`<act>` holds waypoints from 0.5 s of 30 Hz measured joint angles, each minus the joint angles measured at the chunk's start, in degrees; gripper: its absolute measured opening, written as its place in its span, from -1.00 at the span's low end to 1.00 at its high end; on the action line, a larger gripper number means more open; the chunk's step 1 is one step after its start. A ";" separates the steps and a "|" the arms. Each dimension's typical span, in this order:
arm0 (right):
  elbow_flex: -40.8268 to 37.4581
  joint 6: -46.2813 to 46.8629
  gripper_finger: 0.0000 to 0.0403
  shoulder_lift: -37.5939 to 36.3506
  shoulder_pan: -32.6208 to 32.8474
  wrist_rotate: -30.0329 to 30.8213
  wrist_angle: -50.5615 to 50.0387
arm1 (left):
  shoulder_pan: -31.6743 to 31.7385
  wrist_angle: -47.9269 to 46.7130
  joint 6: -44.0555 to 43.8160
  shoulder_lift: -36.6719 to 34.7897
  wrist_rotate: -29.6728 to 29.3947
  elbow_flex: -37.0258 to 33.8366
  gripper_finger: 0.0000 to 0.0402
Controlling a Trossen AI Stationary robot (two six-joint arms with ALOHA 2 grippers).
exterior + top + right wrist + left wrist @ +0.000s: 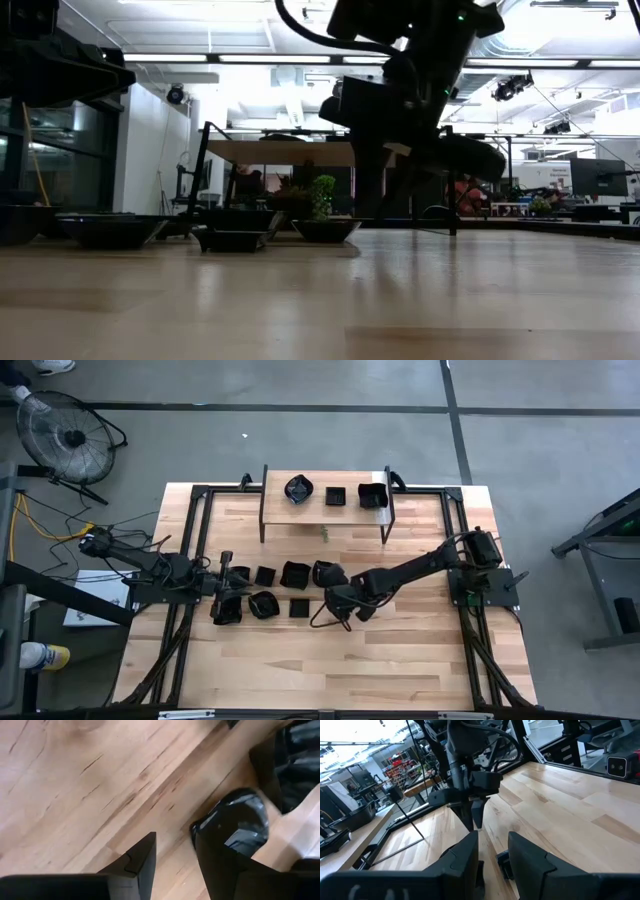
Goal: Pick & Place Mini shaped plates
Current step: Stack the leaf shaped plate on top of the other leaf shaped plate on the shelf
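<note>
From above, small glossy black raised-rim plates (265, 604) cluster mid-way across the pale wooden surface (400, 650), three more on the raised wooden shelf (325, 495). The right hand (338, 598) hangs at the cluster's right end; the left hand (226, 588) at its left.

At table height, plates sit low and shallow.

Left wrist: fingers spread, empty.

Right wrist: fingers (131, 860) spread beside a rounded plate (239, 822). These look light, rigid and slippery; pinching across the rim seems safest.

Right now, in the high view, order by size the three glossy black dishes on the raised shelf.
1. Rounded left dish and boxy right dish: alike, no ranking.
2. Square middle dish: smallest.
</note>
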 joint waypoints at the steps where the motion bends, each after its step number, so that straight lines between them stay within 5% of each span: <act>1: 0.00 -1.07 -0.34 0.00 0.00 0.12 0.76 | 0.00 0.01 0.00 -0.01 0.00 0.00 -0.49; 15: -0.04 -9.66 -0.34 1.09 -0.65 2.87 2.90 | 0.00 -0.02 0.00 0.01 -0.02 0.00 -0.49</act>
